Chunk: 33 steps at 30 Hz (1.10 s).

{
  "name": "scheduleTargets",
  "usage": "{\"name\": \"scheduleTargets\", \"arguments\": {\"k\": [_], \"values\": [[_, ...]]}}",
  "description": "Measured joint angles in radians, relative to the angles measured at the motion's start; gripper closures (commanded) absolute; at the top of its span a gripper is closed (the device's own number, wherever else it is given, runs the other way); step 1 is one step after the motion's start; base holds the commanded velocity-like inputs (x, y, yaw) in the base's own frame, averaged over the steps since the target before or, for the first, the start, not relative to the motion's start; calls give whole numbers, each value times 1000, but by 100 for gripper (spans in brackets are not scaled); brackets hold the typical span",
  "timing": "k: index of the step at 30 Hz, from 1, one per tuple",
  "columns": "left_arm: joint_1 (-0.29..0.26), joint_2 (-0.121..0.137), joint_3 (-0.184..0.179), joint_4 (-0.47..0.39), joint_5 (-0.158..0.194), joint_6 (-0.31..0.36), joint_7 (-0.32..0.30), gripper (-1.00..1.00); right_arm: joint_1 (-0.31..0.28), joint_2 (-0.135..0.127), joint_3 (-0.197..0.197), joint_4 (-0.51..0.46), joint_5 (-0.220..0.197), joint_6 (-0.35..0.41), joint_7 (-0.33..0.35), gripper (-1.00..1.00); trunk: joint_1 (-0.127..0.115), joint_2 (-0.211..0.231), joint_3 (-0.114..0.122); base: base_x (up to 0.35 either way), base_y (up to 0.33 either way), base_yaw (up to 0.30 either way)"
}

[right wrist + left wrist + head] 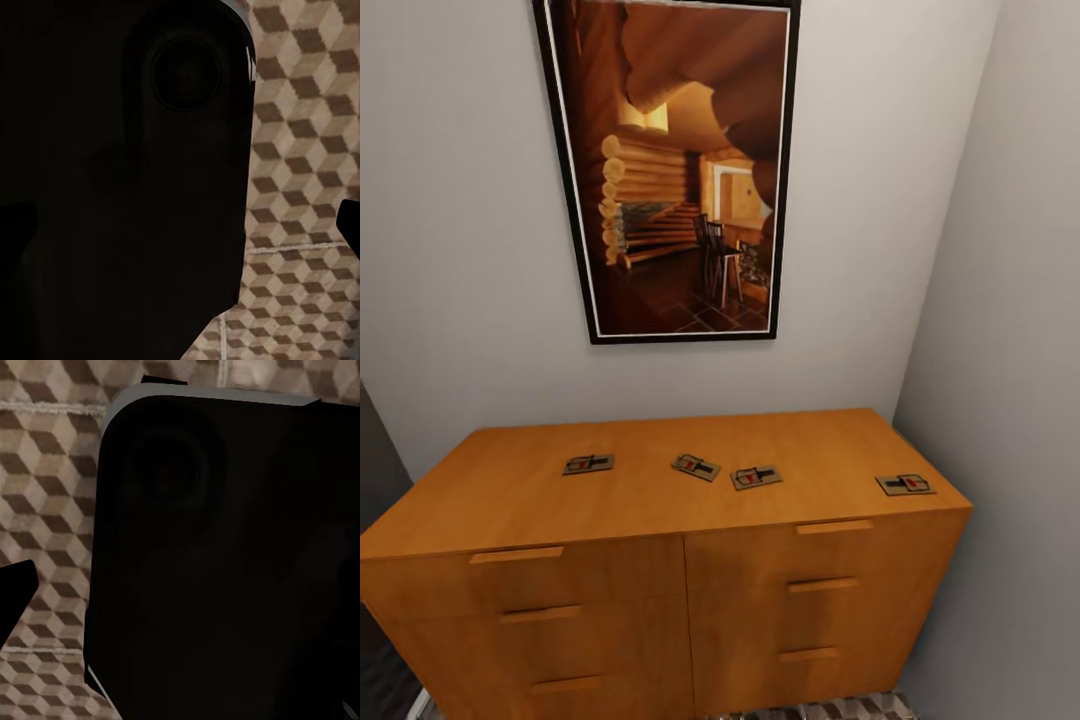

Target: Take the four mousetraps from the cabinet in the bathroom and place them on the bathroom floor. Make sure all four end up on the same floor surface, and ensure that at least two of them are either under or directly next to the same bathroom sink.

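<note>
Head view: an orange-brown wooden cabinet (660,560) fills the lower half of the frame, standing against a pale wall in a corner. Four mousetraps lie flat in a loose row along its top surface. The first mousetrap (588,464) sits left of centre; the second mousetrap (696,467) and third mousetrap (756,477) lie close together near the middle, apart from the other two; the fourth mousetrap (905,485) rests near the right front edge. Each is a small wooden board with dark wire and a red mark. Above the cabinet hangs a framed picture (670,170) of a log cabin interior. A sliver of the bathroom floor (840,708), tiled in a cube pattern, peeks out at the bottom right.

Both wrist views look down on the same cube-patterned tiles, largely blocked by a dark rounded part of the robot's body (225,555). Whether either gripper is open or closed cannot be told.

All four traps are on the cabinet, so by the look of it the task is at its start: the robot faces the cabinet, nothing picked up. The next move likely calls for raising an arm to the top surface and closing on one flat, thin board, which may be awkward to grip.
</note>
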Motion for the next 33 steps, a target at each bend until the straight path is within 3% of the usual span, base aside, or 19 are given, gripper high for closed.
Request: {"name": "scheduleTargets", "arguments": {"k": [14,33], "values": [[0,0,0,0,0,0,1,-100,0,0,0,0,0,0,0,-100,0,0,0,-239,0,0],[0,0,-1,0,-1,0,0,-100,0,0,0,0,0,0,0,-100,0,0,0,-28,0,0]]}}
